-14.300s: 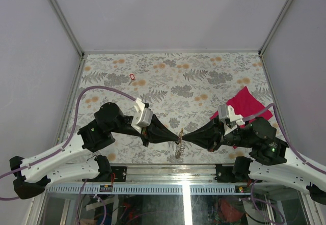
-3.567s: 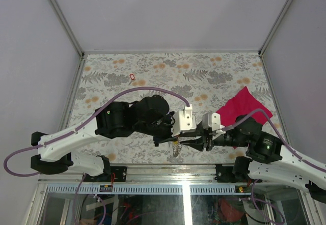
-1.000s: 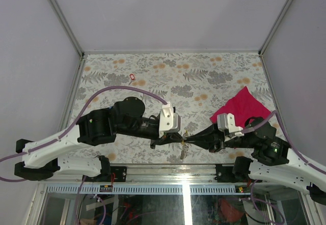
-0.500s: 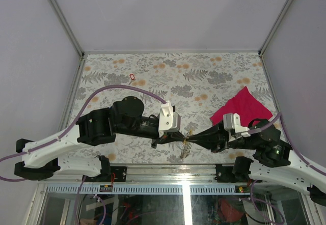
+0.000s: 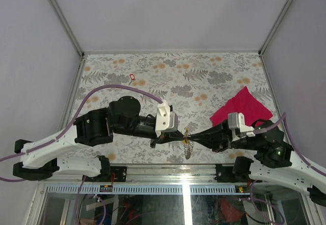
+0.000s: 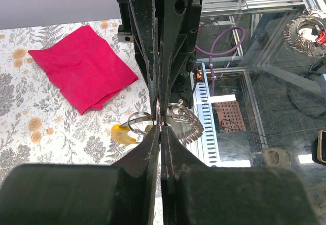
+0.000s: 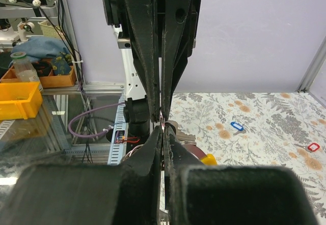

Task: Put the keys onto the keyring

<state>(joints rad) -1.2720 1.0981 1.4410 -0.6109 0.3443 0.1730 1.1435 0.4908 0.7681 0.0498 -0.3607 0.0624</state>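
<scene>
The two arms met tip to tip over the near edge of the table [image 5: 214, 67], about midway across. The left gripper [image 5: 179, 138] reached in from the left and the right gripper [image 5: 192, 138] from the right, each with its fingers pressed flat together and no gap showing. The keyring [image 5: 186, 139] hung in the air just where they met. From the left wrist I could see its thin loop standing out to one side of the tips, with a small yellow tag [image 6: 124, 133] on it, and a fan of silvery metal pieces [image 6: 183, 121] spread out on the other side. The right gripper seemed to be nipping the edge of the ring. Whether the left one had metal between its fingers or was only pressed shut against the ring, I could not tell. A red key [image 5: 132, 76] lay by itself on the flowered tabletop, far back on the left and well apart from the arms. A blue key [image 7: 236, 125] lay on the table too, showing only in the right wrist view. A crumpled magenta cloth [image 5: 239, 107] sat on the right side of the table, just beyond the right arm.
</scene>
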